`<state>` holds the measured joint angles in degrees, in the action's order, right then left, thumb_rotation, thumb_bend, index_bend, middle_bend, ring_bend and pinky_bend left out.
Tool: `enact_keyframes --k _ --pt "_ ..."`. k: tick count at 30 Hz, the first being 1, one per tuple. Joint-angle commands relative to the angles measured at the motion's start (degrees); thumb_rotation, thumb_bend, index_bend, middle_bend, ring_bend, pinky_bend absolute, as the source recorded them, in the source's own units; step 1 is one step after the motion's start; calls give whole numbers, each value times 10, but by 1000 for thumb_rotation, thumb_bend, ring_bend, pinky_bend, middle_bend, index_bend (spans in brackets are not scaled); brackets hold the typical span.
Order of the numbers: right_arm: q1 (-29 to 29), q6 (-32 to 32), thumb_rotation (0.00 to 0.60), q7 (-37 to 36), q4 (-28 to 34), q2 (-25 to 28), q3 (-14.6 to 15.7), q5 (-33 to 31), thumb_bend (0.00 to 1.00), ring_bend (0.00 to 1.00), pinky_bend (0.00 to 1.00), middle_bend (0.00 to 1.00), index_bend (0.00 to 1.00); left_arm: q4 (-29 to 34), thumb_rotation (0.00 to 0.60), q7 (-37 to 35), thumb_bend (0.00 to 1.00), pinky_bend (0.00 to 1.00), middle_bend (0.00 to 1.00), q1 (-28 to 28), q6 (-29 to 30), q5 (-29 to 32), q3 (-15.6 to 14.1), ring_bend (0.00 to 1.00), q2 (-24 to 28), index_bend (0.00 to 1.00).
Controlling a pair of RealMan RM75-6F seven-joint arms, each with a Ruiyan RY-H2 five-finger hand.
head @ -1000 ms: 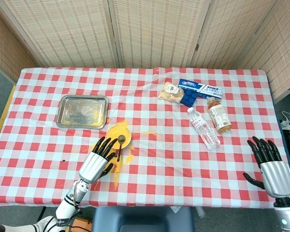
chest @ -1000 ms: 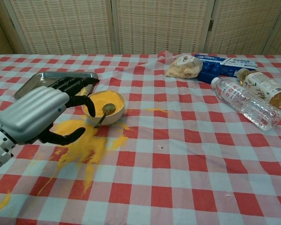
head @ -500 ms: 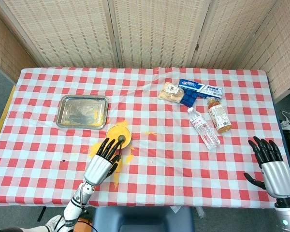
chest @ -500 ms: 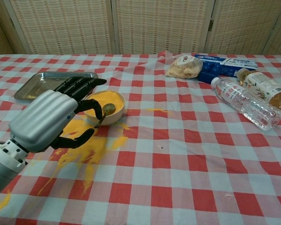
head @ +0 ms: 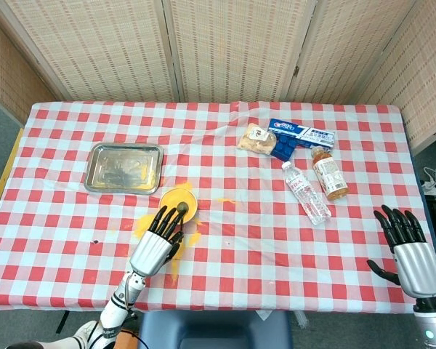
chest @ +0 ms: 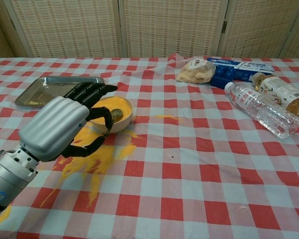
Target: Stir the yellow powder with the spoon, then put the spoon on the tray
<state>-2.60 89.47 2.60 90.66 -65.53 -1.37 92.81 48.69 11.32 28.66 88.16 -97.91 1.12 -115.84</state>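
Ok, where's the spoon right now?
In the chest view, the spoon rests in the bowl of yellow powder, near the left hand fingers.

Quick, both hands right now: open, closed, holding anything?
Left hand: open, fingers spread beside the bowl, not gripping the spoon.
Right hand: open, fingers apart, holding nothing.
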Motion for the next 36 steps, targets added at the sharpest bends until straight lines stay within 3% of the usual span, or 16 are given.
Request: enact_keyframes --k 1,36 --pt "0 0 600 -1 0 0 0 0 60 0 0 0 0 0 600 1 418 43 53 -1 1 -1 -1 0 0 485" --pt "0 -1 600 1 -1 0 -1 -1 60 0 0 0 0 -33 600 -12 419 44 81 6 -6 12 11 0 -19 530"
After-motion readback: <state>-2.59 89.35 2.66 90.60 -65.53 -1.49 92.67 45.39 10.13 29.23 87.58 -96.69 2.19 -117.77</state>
